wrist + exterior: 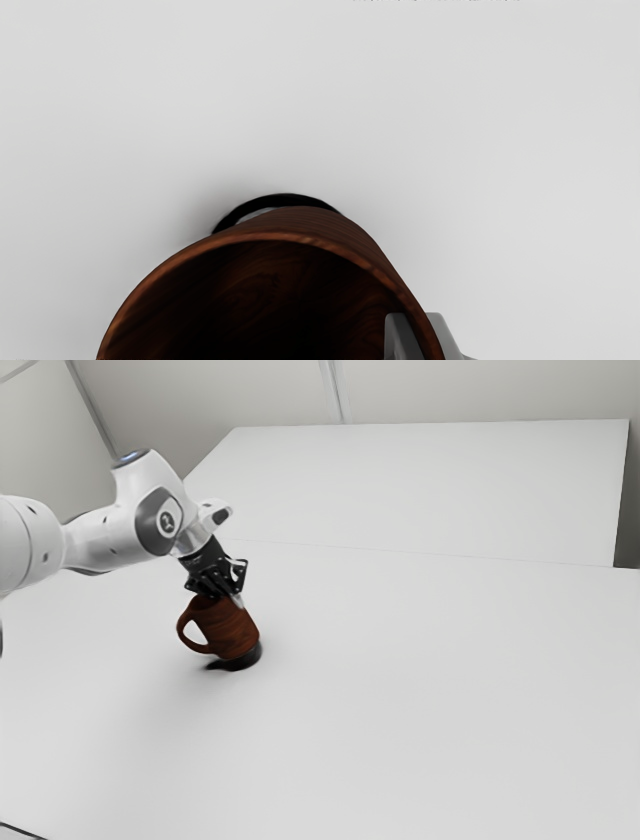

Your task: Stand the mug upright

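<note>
In the exterior view my gripper (232, 596) reaches down to the rim of a reddish-brown wooden mug (228, 628). The mug leans, its mouth up toward the hand and its dark base low near the table, with the handle on the exterior view's left. In the wrist view the mug (300, 222) shows its open mouth to the camera. The gripper (426, 332) is shut on the mug's wall, one finger inside the mouth and the other outside.
A white table (420, 690) spreads around the mug, with a dark shadow beneath its base. Behind it stands a pale raised panel or surface (430, 485).
</note>
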